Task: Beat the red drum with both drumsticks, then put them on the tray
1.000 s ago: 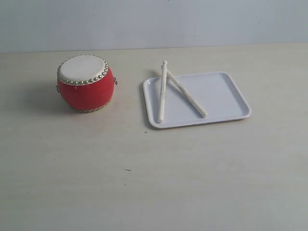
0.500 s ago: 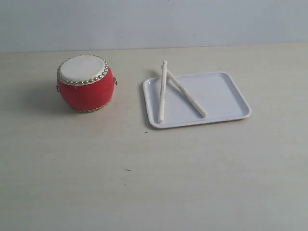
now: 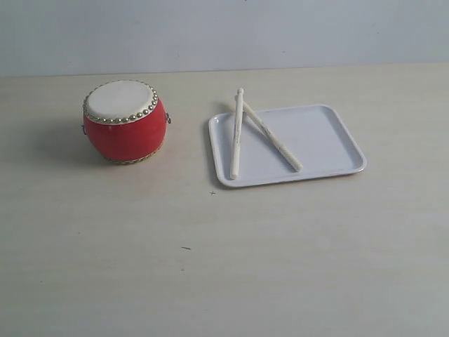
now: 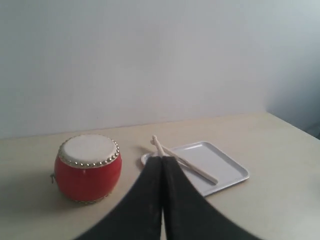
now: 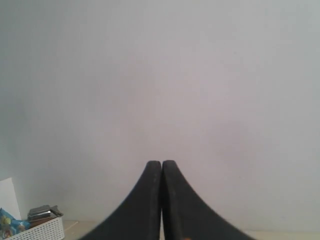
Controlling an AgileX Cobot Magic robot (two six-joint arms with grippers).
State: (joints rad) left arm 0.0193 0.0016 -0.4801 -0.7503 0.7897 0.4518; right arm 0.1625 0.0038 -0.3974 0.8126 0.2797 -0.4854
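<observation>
The red drum [image 3: 125,121] stands upright at the left of the table, cream skin up. Right of it lies the white tray [image 3: 330,140]. Both drumsticks rest on the tray's left part, crossed near their far tips: one [image 3: 236,137] runs almost straight, the other [image 3: 273,139] slants right. Neither arm shows in the exterior view. In the left wrist view my left gripper [image 4: 162,159] is shut and empty, held back from the drum [image 4: 88,167] and the tray [image 4: 220,165]. My right gripper [image 5: 161,163] is shut and empty, facing a blank wall.
The pale table [image 3: 224,267] stretches wide in front of the drum and tray. A white basket [image 5: 35,227] holding small items shows at the edge of the right wrist view. A plain wall backs the table.
</observation>
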